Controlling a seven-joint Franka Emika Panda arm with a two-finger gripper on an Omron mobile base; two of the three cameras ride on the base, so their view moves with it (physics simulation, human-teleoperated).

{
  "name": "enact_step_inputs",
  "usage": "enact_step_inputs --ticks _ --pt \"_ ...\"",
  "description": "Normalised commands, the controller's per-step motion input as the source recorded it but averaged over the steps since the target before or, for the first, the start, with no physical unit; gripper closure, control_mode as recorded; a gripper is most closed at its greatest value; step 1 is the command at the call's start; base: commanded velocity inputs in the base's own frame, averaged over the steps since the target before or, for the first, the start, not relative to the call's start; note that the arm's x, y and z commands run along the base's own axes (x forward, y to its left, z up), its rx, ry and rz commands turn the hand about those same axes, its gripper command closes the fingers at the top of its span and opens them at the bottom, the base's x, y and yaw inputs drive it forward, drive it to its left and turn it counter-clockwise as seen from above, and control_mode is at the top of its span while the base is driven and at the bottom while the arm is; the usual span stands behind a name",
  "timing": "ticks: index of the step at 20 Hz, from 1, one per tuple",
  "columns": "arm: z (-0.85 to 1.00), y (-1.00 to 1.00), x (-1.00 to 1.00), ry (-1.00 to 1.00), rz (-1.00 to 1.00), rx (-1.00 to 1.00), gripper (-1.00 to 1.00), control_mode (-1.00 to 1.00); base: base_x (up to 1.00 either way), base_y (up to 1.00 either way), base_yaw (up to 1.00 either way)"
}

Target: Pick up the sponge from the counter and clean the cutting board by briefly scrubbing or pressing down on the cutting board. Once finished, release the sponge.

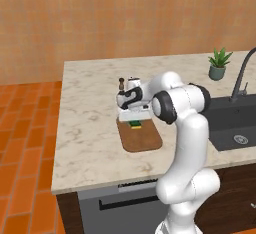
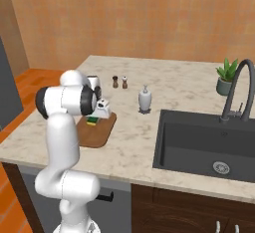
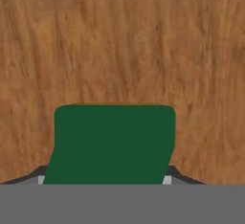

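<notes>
Green over yellow, the sponge [image 1: 134, 123] sits low on the far end of the brown wooden cutting board [image 1: 142, 138], under the gripper [image 1: 134, 119], and it seems to press on the wood. In the hand view the dark green top of the sponge [image 3: 114, 144] lies between the two dark finger tips, which show at its two lower corners, so the gripper [image 3: 107, 180] is clamped on the sponge, with wood grain all around it. From the right base view the sponge [image 2: 92, 121] is near the board's far edge, close to the marble counter [image 2: 174, 90]. I judge that the scrubbing step is under way or near its end, and the release is not yet done. Several things could go wrong from here. If the arm rubs toward the far edge, the sponge can slide off the board onto the counter. If it pushes down too hard, the soft block may squeeze out of the fingers, or the board may shift on the smooth counter. If the fingers part while the hand is tilted, the sponge can tip or roll off the board. The small shakers [image 2: 119, 82] and the soap dispenser [image 2: 144, 99] stand well apart, so a collision with them is unlikely.
</notes>
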Motion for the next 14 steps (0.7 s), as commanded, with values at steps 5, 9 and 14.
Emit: enact_step_inputs --ticks 5,9,14 --pt "-0.49 -0.13 -1.0 0.0 0.0 0.0 1.0 -1.0 0.0 0.0 0.0" --pt "-0.54 -0.09 -1.0 0.0 0.0 0.0 1.0 -1.0 0.0 0.0 0.0" --pt "-0.67 0.0 -1.0 0.0 0.0 -0.02 1.0 -1.0 0.0 0.0 0.0"
